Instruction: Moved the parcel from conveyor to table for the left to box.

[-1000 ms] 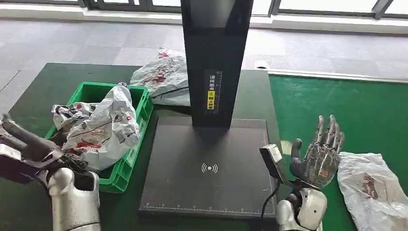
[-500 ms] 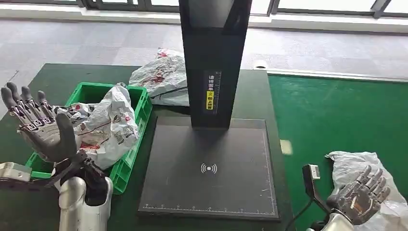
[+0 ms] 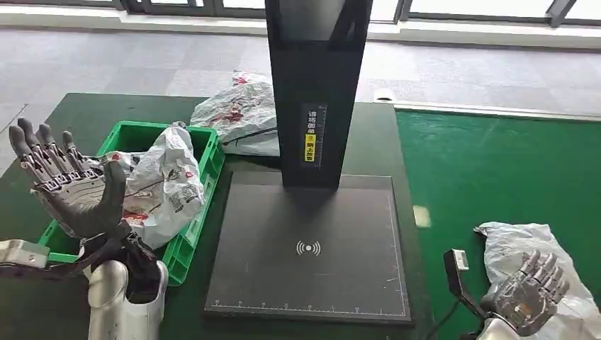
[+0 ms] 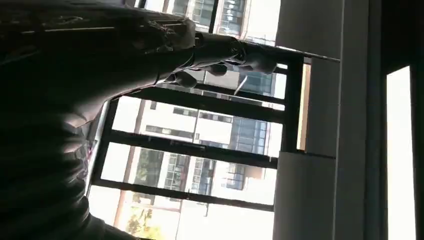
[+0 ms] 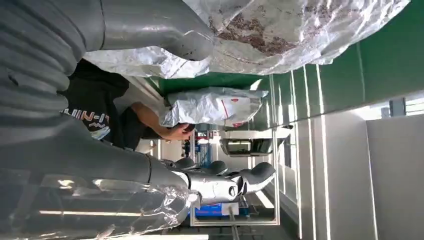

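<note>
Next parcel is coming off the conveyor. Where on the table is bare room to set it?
The scanner pad in front of the black column is bare. The green crate is heaped with bagged parcels, and another parcel crowds the table behind it.

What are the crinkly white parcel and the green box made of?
The parcel on the green belt looks like thin plastic film, a soft mailing bag: it is wrinkled, shiny and slightly see-through. The green box looks like hard moulded plastic, with straight smooth walls and a ribbed rim.
</note>
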